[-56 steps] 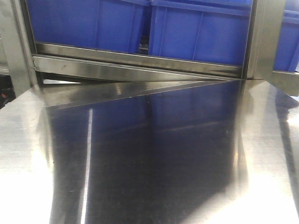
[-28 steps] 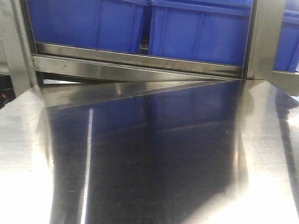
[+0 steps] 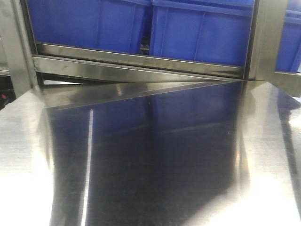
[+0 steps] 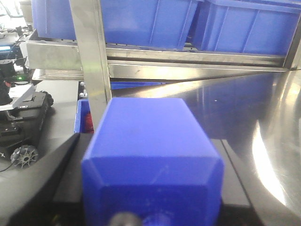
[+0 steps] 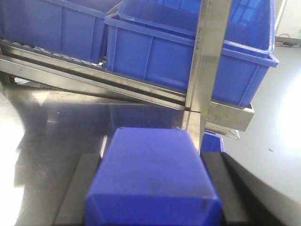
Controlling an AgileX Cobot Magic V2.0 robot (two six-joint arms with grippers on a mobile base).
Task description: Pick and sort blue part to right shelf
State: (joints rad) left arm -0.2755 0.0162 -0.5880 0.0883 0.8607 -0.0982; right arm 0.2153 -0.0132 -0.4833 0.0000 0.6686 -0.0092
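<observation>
In the left wrist view a matte blue part (image 4: 150,155) with sloped shoulders and a small nub at its near end fills the space between the black fingers (image 4: 66,162) of my left gripper (image 4: 150,162), which is shut on it. My right gripper (image 5: 153,179) is shut on a similar blue block (image 5: 153,169) whose near end is cut off by the frame. A shelf (image 3: 136,70) stands ahead, a steel rack with large blue bins (image 3: 202,33) over a flat front rail (image 5: 94,77). Neither gripper shows in the front view.
A shiny steel table (image 3: 150,155) runs up to the rack. Steel uprights (image 4: 94,70) (image 5: 207,70) stand close in front of each wrist. Left of the table are a black wheeled device (image 4: 23,136) and a small blue bin (image 4: 83,117) below table height.
</observation>
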